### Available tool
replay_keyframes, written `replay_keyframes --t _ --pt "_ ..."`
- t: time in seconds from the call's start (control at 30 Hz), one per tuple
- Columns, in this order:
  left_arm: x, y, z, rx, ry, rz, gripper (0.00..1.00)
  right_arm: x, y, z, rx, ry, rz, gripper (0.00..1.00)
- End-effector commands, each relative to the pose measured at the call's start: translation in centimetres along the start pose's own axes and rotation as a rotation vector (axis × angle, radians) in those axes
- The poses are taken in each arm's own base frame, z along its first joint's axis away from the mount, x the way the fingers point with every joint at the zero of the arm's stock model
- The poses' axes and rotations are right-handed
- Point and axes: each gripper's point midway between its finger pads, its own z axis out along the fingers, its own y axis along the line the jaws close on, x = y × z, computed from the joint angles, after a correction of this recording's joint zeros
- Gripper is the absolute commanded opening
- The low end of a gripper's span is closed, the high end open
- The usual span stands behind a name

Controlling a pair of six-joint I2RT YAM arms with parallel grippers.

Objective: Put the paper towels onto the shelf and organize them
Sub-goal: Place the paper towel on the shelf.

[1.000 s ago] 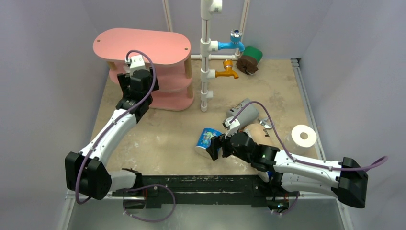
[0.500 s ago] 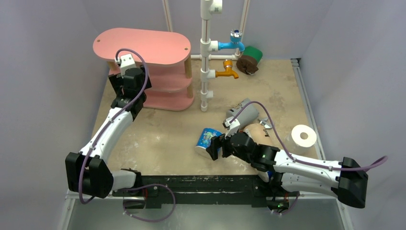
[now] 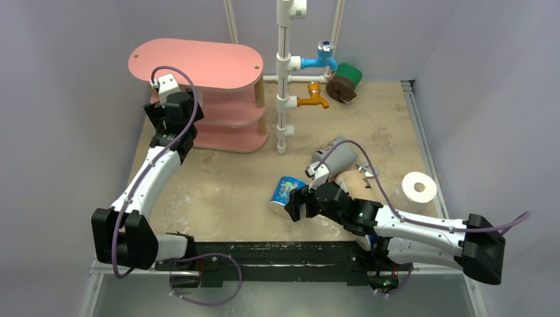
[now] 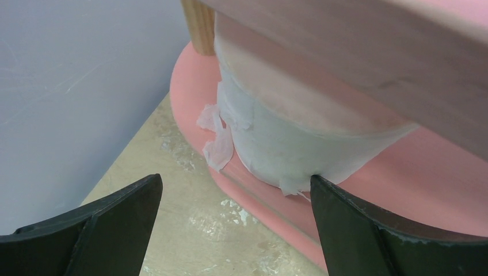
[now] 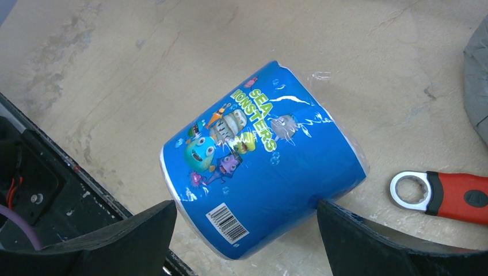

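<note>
Near edge, centre of table: blue printed roll lying sideways, right gripper spread astride it; slick wrapper may squirt free on closing. Far left corner: shelf, white roll on middle board; left gripper spread, empty.

I see the pink three-tier shelf standing far left on the table, with a ragged white roll upright on its middle board. The blue printed roll lies on its side mid-table, and a grey roll lies just behind it. A clean white roll stands on end at the right. A green roll and a brown roll sit together far back.
</note>
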Motion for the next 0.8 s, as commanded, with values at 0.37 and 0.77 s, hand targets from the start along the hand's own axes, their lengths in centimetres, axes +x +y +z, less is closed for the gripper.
replay_keyframes --t 0.37,0.77 --pt "-2.0 1.4 1.2 -0.034 -0.032 -0.09 1.0 -1.7 0.6 0.2 0.0 -0.038 -0.01 0.94" --pt "-2.2 5.6 -6.6 -0.066 0.006 -0.21 1.0 -2.5 0.7 -0.3 0.0 -0.061 0.001 0.94"
